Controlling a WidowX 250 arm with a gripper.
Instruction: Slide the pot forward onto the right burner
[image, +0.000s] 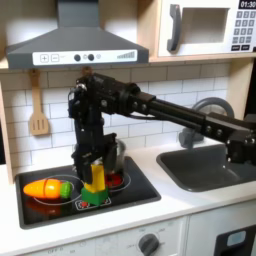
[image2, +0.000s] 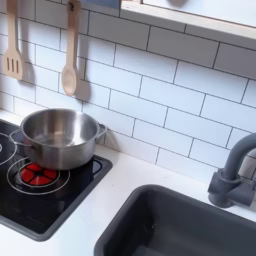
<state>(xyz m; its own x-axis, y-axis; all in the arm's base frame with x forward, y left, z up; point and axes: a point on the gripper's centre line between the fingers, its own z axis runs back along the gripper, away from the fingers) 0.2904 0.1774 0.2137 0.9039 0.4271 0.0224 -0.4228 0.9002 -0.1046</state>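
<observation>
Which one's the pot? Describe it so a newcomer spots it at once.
Start at the glossy black cooktop below the white tiled wall. The pot sits at its back, toward the tiles, behind a red burner ring in the second exterior view. It is the one shiny silver, straight-sided round vessel there, unlike the dark sink basin.
</observation>
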